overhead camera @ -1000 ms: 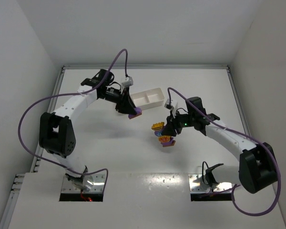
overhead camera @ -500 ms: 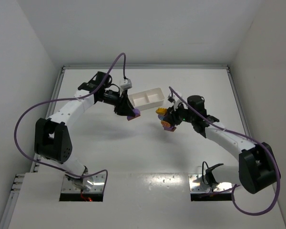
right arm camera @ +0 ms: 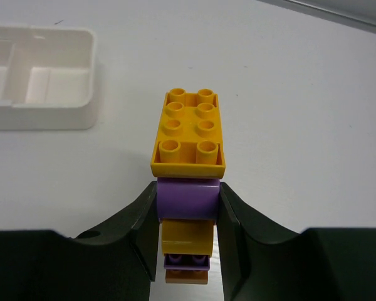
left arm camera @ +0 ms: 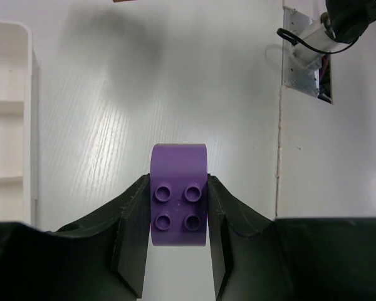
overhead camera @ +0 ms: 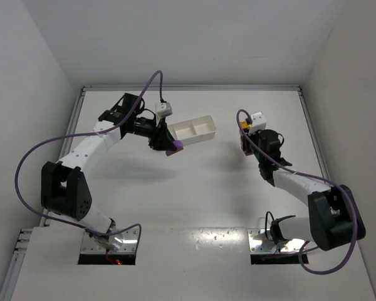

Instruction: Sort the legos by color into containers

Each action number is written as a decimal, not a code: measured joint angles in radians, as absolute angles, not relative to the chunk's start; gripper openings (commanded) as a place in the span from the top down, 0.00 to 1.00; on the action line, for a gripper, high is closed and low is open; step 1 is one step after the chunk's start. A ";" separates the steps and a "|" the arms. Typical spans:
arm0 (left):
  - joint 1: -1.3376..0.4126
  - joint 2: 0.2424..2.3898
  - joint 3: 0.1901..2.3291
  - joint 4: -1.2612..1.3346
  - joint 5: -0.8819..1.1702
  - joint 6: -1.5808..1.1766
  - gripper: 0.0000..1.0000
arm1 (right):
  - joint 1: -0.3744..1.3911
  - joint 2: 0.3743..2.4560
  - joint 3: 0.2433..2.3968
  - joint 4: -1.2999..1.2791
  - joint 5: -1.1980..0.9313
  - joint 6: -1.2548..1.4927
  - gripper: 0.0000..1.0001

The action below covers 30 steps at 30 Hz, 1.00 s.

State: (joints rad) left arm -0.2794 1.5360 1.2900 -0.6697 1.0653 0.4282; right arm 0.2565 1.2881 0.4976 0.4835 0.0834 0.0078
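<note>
A purple brick (left arm camera: 178, 204) with an orange-red piece joined to it was clamped between the left fingers (left arm camera: 133, 219), above the table (left arm camera: 113, 94) beside the tray (right arm camera: 50, 116). A stack (right arm camera: 188, 188) of orange and purple bricks was pinched at its purple middle layer by the right fingers (right arm camera: 144, 229), right of the tray. The bricks were judged light, stiff and slick, best taken by flat sides. No brick was seen in the compartments shown.

The four-stud brick (left arm camera: 178, 204) is deep purple, studs and all. The stack (right arm camera: 188, 182) is banded orange-yellow, lilac, mustard, purple and orange-brown. The tray (right arm camera: 44, 113) is plain white; the counter (left arm camera: 113, 113) is white with faint streaks. The left hand (left arm camera: 178, 188) and right hand (right arm camera: 188, 194) are both black.
</note>
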 measured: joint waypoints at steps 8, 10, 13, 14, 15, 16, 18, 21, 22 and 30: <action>-0.279 1.536 1.289 -0.659 1.045 0.421 0.95 | 0.170 1.415 0.486 0.643 0.101 0.138 1.00; -0.278 1.536 1.289 -0.656 1.041 0.417 0.95 | 0.151 1.433 0.482 0.691 0.084 0.170 1.00; -0.273 1.536 1.289 -0.656 1.035 0.413 0.95 | 0.138 1.460 0.482 0.752 0.068 0.200 1.00; -0.271 1.536 1.289 -0.656 1.034 0.413 0.95 | 0.134 1.473 0.486 0.759 0.065 0.206 1.00; -0.271 1.536 1.289 -0.656 1.032 0.413 0.95 | 0.134 1.488 0.495 0.755 0.061 0.211 1.00; -0.271 1.536 1.289 -0.656 1.031 0.413 0.95 | 0.133 1.507 0.511 0.748 0.056 0.215 1.00; -0.271 1.536 1.289 -0.656 1.030 0.412 0.95 | 0.133 1.544 0.553 0.723 0.048 0.220 1.00; -0.267 1.536 1.289 -0.656 1.029 0.411 0.95 | 0.133 1.585 0.626 0.669 0.039 0.226 1.00; -0.265 1.536 1.289 -0.656 1.029 0.410 0.95 | 0.133 1.596 0.650 0.650 0.036 0.228 1.00; -0.255 1.537 1.289 -0.655 1.028 0.410 0.95 | 0.133 1.692 0.830 0.466 0.017 0.234 1.00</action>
State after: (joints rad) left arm -0.2554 1.5372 1.2888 -0.6552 1.0279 0.4099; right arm 0.1333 1.6924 0.8295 0.4664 0.0174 0.2344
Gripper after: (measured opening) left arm 0.416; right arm 0.364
